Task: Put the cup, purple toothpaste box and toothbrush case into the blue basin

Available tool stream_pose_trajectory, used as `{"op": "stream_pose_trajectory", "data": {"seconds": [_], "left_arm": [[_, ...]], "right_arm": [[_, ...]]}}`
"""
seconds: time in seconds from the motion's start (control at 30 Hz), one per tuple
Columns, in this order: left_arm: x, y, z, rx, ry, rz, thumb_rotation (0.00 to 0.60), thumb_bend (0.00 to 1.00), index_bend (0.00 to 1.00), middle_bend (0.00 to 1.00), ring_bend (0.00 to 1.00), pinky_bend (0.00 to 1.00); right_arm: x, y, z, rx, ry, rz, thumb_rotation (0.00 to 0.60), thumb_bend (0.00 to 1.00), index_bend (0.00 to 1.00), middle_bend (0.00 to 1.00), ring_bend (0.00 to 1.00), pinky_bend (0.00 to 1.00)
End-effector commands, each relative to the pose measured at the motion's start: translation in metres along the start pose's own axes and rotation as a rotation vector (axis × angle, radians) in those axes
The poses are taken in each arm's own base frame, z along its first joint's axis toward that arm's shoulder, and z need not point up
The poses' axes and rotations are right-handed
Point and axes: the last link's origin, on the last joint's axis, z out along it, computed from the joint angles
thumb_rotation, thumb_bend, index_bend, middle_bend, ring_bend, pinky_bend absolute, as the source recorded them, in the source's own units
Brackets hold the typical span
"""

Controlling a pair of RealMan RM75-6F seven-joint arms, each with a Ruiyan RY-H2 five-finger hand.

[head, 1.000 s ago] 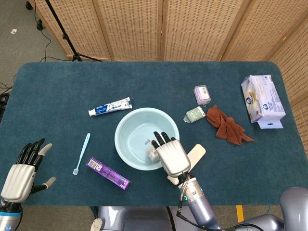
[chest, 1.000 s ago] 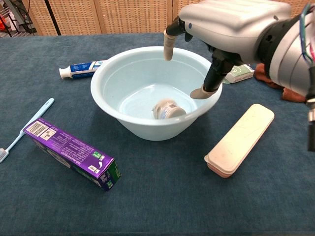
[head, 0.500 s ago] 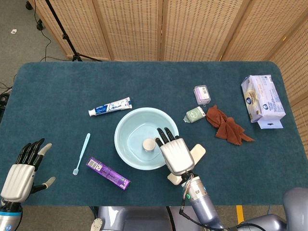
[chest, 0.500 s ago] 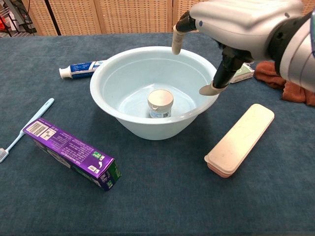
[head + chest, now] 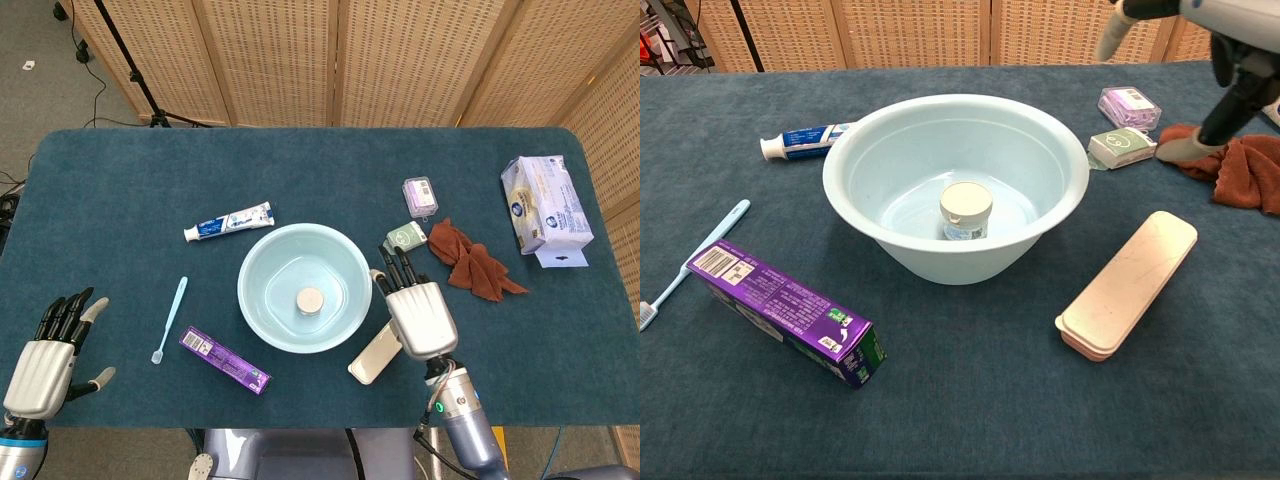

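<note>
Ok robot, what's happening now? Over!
Both hands open: left hand, right hand. Cup in basin. Toothpaste box, toothbrush case on table, unobstructed.

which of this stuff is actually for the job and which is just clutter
For the job: blue basin, cup standing inside it, purple toothpaste box, toothbrush case.

Lying about: toothpaste tube, toothbrush, brown cloth, wipes pack, two small boxes.

Silver-shelled hands (image 5: 420, 318) with black, beige-tipped fingers (image 5: 398, 268).
</note>
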Motion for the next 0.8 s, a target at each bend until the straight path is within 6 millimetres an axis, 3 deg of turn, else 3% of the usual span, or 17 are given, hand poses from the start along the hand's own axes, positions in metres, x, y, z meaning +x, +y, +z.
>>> {"op": "stream_pose_trajectory", "data": {"seconds": [0.03, 0.2, 0.37, 0.63, 0.8], "left_arm": [[-0.002, 0.001, 0.000, -0.004, -0.005, 0.007, 0.600, 0.15, 0.00, 0.00, 0.00, 0.00], [-0.007, 0.003, 0.000, -0.007, -0.017, 0.022, 0.600, 0.15, 0.00, 0.00, 0.00, 0.00], [-0.013, 0.006, 0.000, -0.014, -0.029, 0.040, 0.600, 0.15, 0.00, 0.00, 0.00, 0.00], [-0.018, 0.008, 0.000, -0.018, -0.038, 0.054, 0.600, 0.15, 0.00, 0.00, 0.00, 0.00], [-0.020, 0.008, 0.000, -0.019, -0.036, 0.057, 0.600, 0.15, 0.00, 0.00, 0.00, 0.00]], "right_arm": [[0.000, 0.022, -0.017, -0.034, 0.012, 0.019, 0.600, 0.21, 0.22, 0.03, 0.04, 0.50], [-0.008, 0.049, -0.044, -0.059, 0.031, 0.053, 0.600, 0.19, 0.18, 0.00, 0.00, 0.41], [-0.039, 0.085, -0.074, -0.104, -0.032, 0.087, 0.600, 0.18, 0.12, 0.00, 0.00, 0.31], [-0.072, 0.113, -0.092, -0.130, -0.097, 0.135, 0.600, 0.16, 0.06, 0.00, 0.00, 0.07], [-0.083, 0.125, -0.098, -0.150, -0.103, 0.152, 0.600, 0.16, 0.03, 0.00, 0.00, 0.02]]}}
